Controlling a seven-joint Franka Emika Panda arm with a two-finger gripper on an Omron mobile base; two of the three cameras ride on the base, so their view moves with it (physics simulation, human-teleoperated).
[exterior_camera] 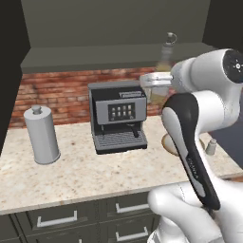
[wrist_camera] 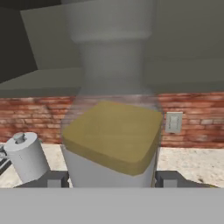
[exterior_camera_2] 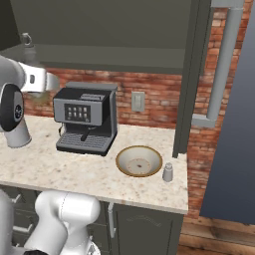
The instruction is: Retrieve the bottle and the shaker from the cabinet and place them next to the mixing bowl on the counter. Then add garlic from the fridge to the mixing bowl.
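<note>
**Robot arm holding a bottle above a kitchen counter**

A white robot arm (exterior_camera: 199, 118) rises from the lower right. Its gripper (exterior_camera: 159, 80) clasps a clear bottle (exterior_camera: 163, 71) below the cabinet. A coffee machine (exterior_camera: 117, 116) stands on the speckled counter (exterior_camera: 80, 175), a grey canister (exterior_camera: 42, 134) well left, a small shaker (exterior_camera: 211, 146) at right.

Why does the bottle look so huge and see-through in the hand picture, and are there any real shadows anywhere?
Hand view: the bottle sits right against the lens between the fingers, so it looms, and the brick wall shows faintly through its glass. Left base view: the bottle looks pale and smeared. Right base view: lighting is flat; only soft shading under the cabinet.
</note>
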